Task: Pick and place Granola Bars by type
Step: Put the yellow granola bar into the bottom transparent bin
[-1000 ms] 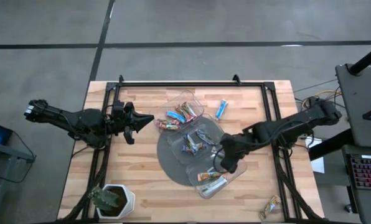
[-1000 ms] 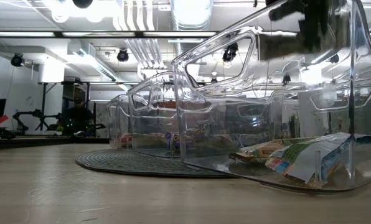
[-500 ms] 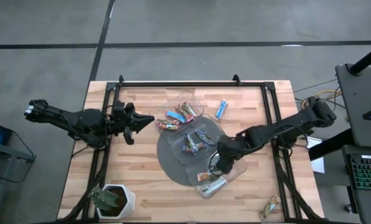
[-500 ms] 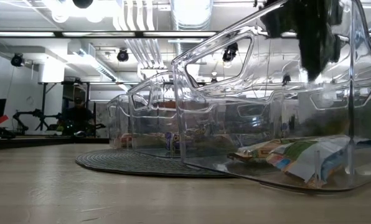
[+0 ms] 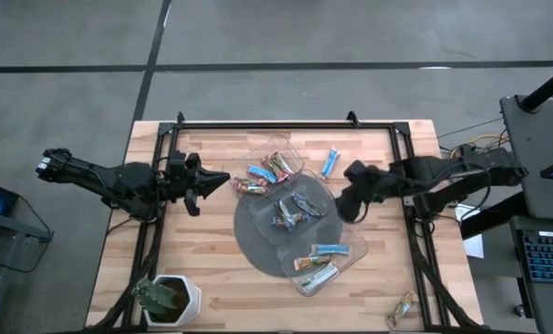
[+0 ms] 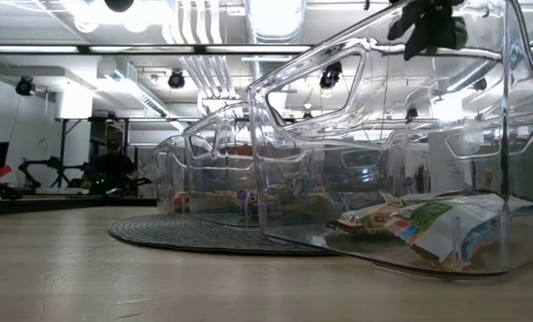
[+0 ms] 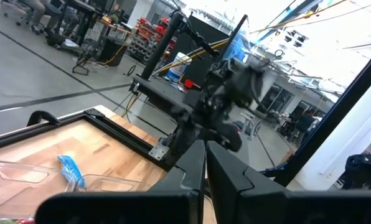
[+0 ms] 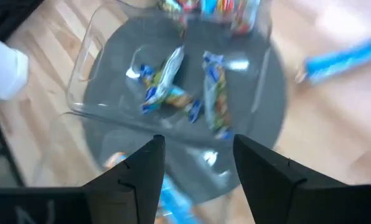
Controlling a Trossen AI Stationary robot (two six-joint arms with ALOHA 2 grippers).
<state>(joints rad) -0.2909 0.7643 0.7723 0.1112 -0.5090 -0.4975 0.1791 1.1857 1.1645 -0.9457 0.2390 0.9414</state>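
The left gripper [image 5: 223, 179] is seen at the table's left, its fingers [image 7: 201, 163] pressed together on nothing, just short of the grey disc [image 5: 258, 243]. A potted plant [image 5: 165, 299] stands at the near left corner. Three clear trays are set on and around the disc. The far tray [image 5: 290, 153] holds several granola bars [image 5: 265, 173] in orange-brown and blue wrappers, packed side by side. The middle tray [image 5: 312, 188] contains about three bars [image 5: 293, 210] in blue-and-gold wrappers, lying at differing angles. In the near tray [image 5: 355, 250] a blue bar [image 5: 328, 250] lies with its long axis roughly across the table, beside green and orange-brown bars [image 5: 314, 265]. A loose blue bar [image 5: 328, 163] rests on the bare wood just right of the far tray, long axis running diagonally toward the far edge. The right gripper [image 5: 349, 203] hovers by the disc's right edge, fingers [image 8: 145, 171] partly open and empty. One more bar [image 5: 404, 309] lies near the right front corner
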